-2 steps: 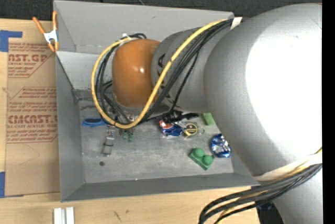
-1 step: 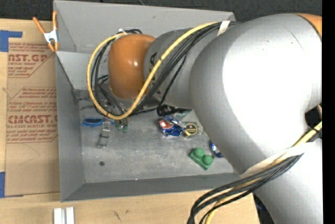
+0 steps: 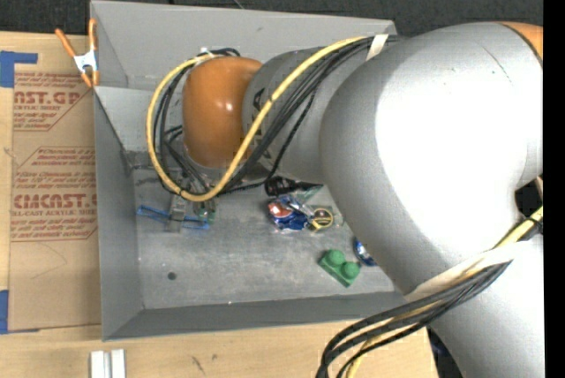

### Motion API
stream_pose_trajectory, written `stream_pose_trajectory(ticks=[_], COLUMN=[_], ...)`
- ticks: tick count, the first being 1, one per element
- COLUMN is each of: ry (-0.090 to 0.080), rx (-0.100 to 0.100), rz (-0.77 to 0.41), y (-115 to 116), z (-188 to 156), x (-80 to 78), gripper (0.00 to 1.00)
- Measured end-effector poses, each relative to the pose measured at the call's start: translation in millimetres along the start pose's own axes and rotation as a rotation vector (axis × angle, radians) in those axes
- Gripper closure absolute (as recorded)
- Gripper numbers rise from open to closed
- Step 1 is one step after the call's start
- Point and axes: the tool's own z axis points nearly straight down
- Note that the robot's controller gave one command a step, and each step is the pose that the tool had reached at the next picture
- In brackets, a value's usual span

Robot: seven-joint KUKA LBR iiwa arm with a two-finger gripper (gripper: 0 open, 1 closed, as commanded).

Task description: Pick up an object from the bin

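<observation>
- My gripper (image 3: 190,210) is down at the floor of the bin (image 3: 117,226). It is close to the left wall, about midway between the far edge and the near edge.
- My orange cover (image 3: 212,111) sits right above it, with a loop of yellow and black cables (image 3: 157,116) around that. Together they hide most of the gripper, so I cannot tell whether it stands open or closed.
- A thin blue strip (image 3: 159,215) lies flat on the floor right at my tip.
- One end of the strip pokes out toward the left wall. Another bit of blue shows on the other side of my tip, slightly nearer the near edge. The stretch between them is hidden under me.
- I cannot tell whether the strip is gripped, merely touched, or just lying beneath.
- Toward the middle of the floor, well apart from my tip, lies a crumpled wrapper (image 3: 287,215) in blue, red and white.
- Just beside the wrapper, on its right, is a small dark thing with a yellow ring (image 3: 320,217).
- A small black piece (image 3: 281,185) sits just behind the wrapper, at the edge of my arm.
- A green lump (image 3: 340,267) with two rounded parts lies near the bin's near right corner.
- Close to the lump, a small blue bit (image 3: 362,253) shows against my arm, partly covered by it.
</observation>
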Motion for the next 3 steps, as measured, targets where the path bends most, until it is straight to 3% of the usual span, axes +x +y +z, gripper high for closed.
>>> stream_pose_trajectory(ticks=[1,2,3], ry=[-0.007,0.006,-0.006], rx=[-0.004,0.005,-0.003], rz=[-0.020,0.012,-0.061], y=[4.2,5.9,-2.2], z=[-124.4,9.2,-150.4], x=[-12.5,36.5,52.5], gripper=[1.00,1.00,1.00])
